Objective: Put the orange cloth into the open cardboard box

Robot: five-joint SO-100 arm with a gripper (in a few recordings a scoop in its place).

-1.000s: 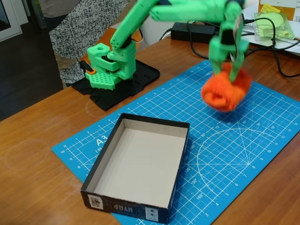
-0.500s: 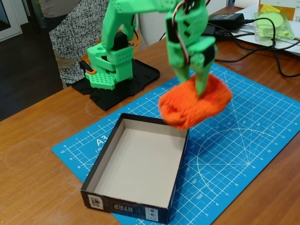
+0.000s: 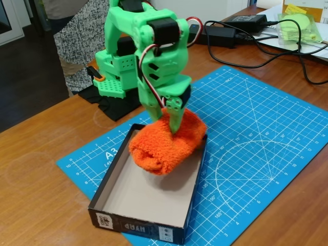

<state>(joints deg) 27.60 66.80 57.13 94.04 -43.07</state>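
Orange cloth (image 3: 166,141) fluffy, bunched, end effector (image 3: 166,117) pinching top.

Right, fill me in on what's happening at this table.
A green robot arm's end effector is shut on a bright orange fluffy cloth and holds it over the far end of a shallow black cardboard box with a beige inside. The box sits on a blue cutting mat. The cloth is not yet released; whether it touches the box floor is unclear.

Bright green printed arm (image 3: 154,51) with black servos and red-white wiring.
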